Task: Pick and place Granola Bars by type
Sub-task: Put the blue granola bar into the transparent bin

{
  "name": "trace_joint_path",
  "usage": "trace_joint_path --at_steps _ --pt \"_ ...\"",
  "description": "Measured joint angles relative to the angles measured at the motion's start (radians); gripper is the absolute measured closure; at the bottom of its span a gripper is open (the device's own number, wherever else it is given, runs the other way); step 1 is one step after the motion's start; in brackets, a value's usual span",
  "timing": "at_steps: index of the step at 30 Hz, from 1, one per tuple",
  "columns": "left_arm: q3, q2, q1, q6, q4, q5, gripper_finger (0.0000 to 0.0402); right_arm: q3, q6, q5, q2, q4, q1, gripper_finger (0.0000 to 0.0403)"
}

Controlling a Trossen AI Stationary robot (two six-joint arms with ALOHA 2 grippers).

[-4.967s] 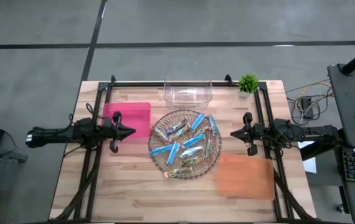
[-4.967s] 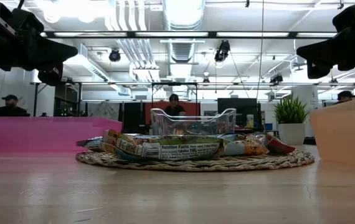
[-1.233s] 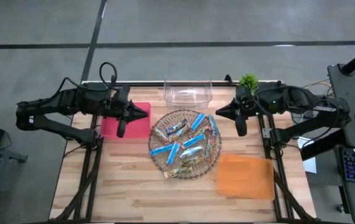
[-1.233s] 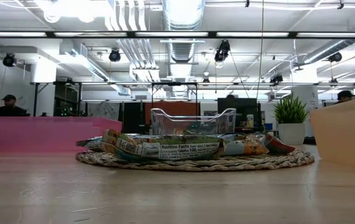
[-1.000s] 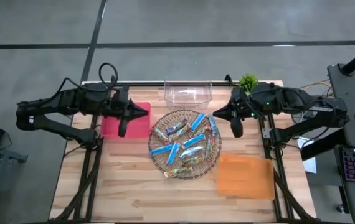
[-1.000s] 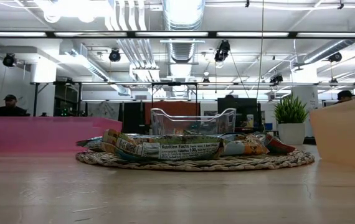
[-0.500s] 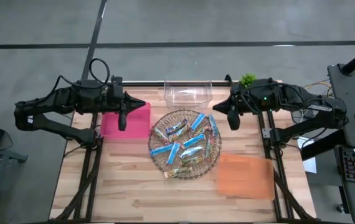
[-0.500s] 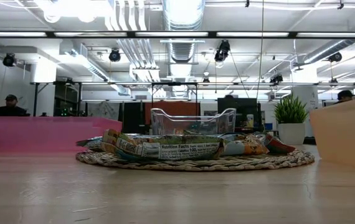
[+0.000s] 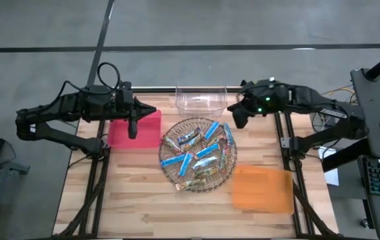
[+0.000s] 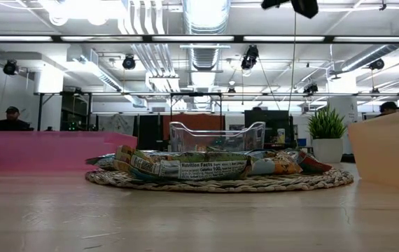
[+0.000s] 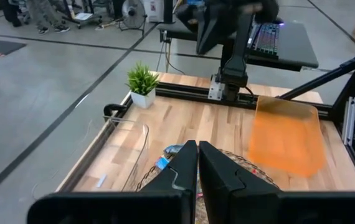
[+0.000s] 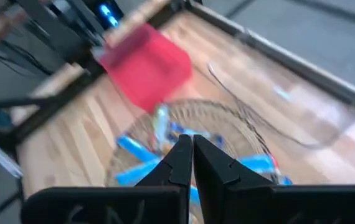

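At the centre of the table, the round wicker tray (image 9: 165,167) holds all the Granola Bars (image 9: 198,155) in a loose pile: bright blue, silvery and brownish-green wrappers mixed together. None lies in any bin, so sorting has not begun; the step in hand appears to be the approach.

Bins around the tray: pink bin (image 9: 147,127) just beside its left edge, clear bin (image 9: 201,98) just beyond its far edge, orange bin (image 9: 263,189) near its front right edge. A small potted plant (image 11: 142,79) stands at the far right corner, well apart from the tray.

The left gripper (image 9: 133,128) hangs over the pink bin, jaws pressed together, holding nothing. The right gripper (image 9: 239,119) hangs just beyond the tray's far right edge, beside the clear bin, jaws likewise closed and empty.

Next move, as judged: part the jaws, descend over one bar lying free at the pile's edge, and align the fingers across its short width.
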Motion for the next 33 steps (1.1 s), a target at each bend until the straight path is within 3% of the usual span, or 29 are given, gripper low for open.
trace_joint_path --at_steps 10,23,33 --pt "-0.001 0.000 0.000 -0.002 -0.002 -0.002 0.0401 0.000 0.104 0.000 0.153 -0.238 0.000 0.0394" --pt "-0.001 0.000 0.000 -0.010 -0.004 -0.001 0.0401 0.000 0.109 0.000 0.335 -0.249 -0.001 0.0394" --pt "-0.001 0.000 0.000 -0.058 -0.008 0.001 0.0401 -0.014 0.282 0.076 0.389 -0.273 -0.013 0.0394"
